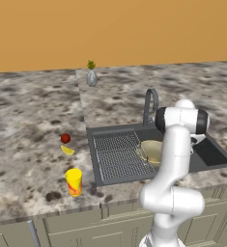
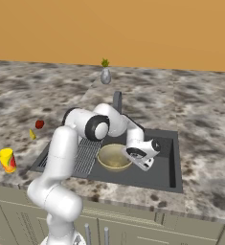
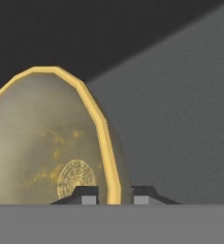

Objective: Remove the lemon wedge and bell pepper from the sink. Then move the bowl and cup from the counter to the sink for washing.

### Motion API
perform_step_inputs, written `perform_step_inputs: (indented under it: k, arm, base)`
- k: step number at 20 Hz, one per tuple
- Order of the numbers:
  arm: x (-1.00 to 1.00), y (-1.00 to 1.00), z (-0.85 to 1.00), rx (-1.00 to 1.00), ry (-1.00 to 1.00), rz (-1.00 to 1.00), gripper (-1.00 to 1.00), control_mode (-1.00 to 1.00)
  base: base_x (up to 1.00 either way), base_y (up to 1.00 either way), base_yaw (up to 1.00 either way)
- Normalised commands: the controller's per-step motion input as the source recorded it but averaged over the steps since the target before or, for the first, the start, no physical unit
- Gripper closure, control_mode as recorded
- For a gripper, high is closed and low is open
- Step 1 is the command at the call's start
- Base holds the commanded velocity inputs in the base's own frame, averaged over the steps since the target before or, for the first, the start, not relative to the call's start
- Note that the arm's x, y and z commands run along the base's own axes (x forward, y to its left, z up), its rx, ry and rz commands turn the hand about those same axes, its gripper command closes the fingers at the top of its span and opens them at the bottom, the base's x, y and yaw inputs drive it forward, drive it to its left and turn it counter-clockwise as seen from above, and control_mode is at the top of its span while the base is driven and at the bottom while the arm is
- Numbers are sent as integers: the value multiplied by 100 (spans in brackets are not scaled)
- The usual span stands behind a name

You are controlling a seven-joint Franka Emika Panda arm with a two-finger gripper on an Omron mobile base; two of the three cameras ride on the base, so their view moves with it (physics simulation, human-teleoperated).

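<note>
The bowl [image 3: 46, 143] sits inside the sink [image 1: 209, 152], low over the dark basin floor at the end next to the ribbed drainboard [image 1: 117, 157]. In the hand view its pale yellow rim runs up between the two fingers [image 3: 87, 196], one inside the bowl and one outside its wall, so the gripper [image 2: 133, 158] is closed narrowly on the rim and has hold of the bowl. Whether the bowl already rests on the basin floor I cannot tell.

As a judgement, the bowl is rigid and thin-walled, probably light, with a smooth glazed look that could slip. A pinch on the rim is the sensible hold for so wide and shallow a thing, though it may tilt around that single point. A faint round ringed pattern shows on its speckled inside; it is not readable as writing.

Out from the sink, the grey arched faucet [image 1: 150, 103] stands at its back edge. To the left of the sink on the desk [image 1: 28, 116] stands the cup [image 1: 74, 182], upright, near the front edge; its orange-red mark carries no legible text. Behind the cup, well apart from it, lie the lemon wedge [image 1: 67, 150] and the bell pepper [image 1: 65, 139], just beside each other, both outside the sink. Far behind the sink stands a grey vase [image 1: 91, 77] with a green plant.
</note>
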Motion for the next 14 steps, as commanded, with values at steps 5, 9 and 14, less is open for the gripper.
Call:
perform_step_inputs:
  k: [5,9,14]
  arm:
    - [9,16,-2,0,6,0,100,-100]
    - [6,19,-3,0,4,0,100,-100]
    - [5,14,-4,0,2,0,100,-100]
  base:
    - [0,0,0]
    - [0,0,0]
    - [0,0,0]
